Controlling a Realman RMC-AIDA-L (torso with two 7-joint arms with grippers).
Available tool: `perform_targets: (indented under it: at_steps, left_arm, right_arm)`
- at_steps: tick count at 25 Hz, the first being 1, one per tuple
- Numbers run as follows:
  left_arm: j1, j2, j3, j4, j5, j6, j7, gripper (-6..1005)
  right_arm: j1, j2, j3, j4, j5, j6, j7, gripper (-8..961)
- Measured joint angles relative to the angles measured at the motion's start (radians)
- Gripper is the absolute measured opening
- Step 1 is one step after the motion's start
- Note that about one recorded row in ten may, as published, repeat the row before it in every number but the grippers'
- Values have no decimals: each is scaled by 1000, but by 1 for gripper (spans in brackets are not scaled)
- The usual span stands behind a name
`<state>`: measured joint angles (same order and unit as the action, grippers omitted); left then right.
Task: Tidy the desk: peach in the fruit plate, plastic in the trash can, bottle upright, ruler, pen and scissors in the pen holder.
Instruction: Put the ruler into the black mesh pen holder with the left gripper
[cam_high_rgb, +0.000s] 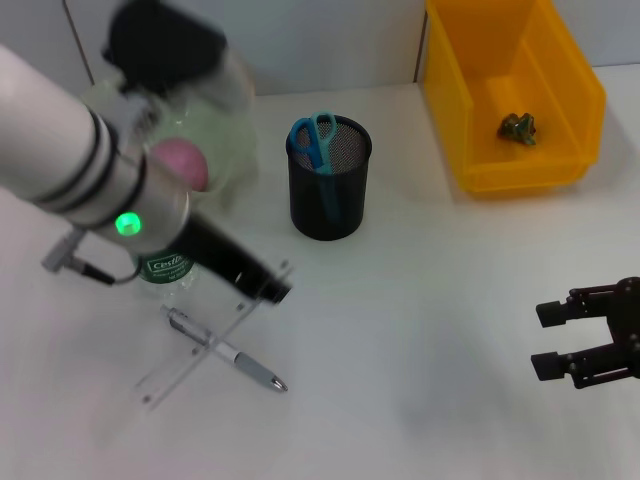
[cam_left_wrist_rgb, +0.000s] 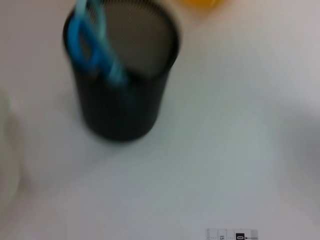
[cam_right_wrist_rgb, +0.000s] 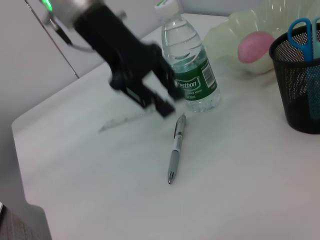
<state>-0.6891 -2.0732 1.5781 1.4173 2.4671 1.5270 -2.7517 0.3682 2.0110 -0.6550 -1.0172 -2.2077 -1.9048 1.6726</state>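
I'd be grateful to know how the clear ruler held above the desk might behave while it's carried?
The ruler looks thin and is already in my left gripper, above the desk. Clear plastic, likely light and slippery. It crosses the pen only in the head view, without resting on it.

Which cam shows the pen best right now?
Right wrist view: the pen lies fully exposed on the desk, tip to clip, beside the bottle. Head view shows it smaller, crossed with the ruler. Left wrist view doesn't show it.
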Motion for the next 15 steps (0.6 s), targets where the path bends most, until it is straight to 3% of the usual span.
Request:
perform_targets:
  at_steps: [4,8,9,15]
  left_arm:
    - [2,4,-127,69,-157,39,43,407]
    - [8,4,-204,66,-300,29,91,414]
    - [17,3,-240,42,-399,-1,139,416]
    - [81,1,-242,-9,-609,-168,314,426]
  right_arm:
    - [0,0,0,2,0,2,-4,806]
    - [-1,0,0,2,-1,2,-5,806]
    - [-1,0,0,2,-1,2,-5,806]
    - [-2,0,-2,2,-1,7,-7,807]
